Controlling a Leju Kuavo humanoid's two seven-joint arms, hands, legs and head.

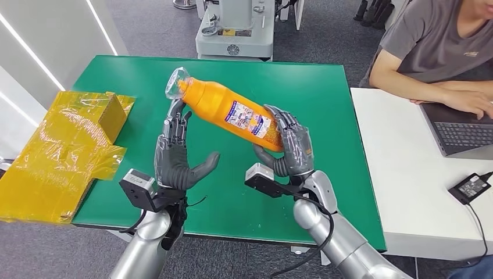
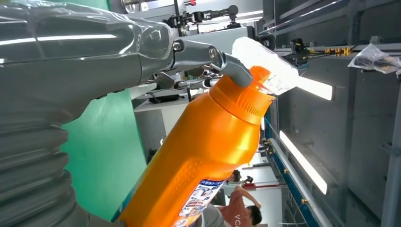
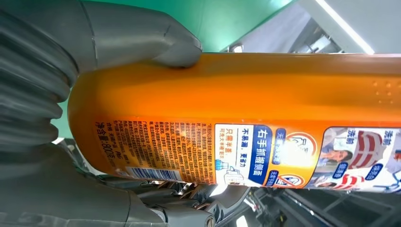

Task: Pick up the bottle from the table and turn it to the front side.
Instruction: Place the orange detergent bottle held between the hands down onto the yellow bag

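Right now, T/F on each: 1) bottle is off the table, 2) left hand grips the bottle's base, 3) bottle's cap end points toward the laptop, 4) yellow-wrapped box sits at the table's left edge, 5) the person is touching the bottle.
1. True. The right hand holds the orange bottle tilted above the green table.
2. False. The left hand has its fingertips up at the cap end; the right hand holds the base.
3. False. The cap end points up and away from the laptop.
4. True. The yellow-wrapped box is there.
5. False. The person has arms at the laptop.
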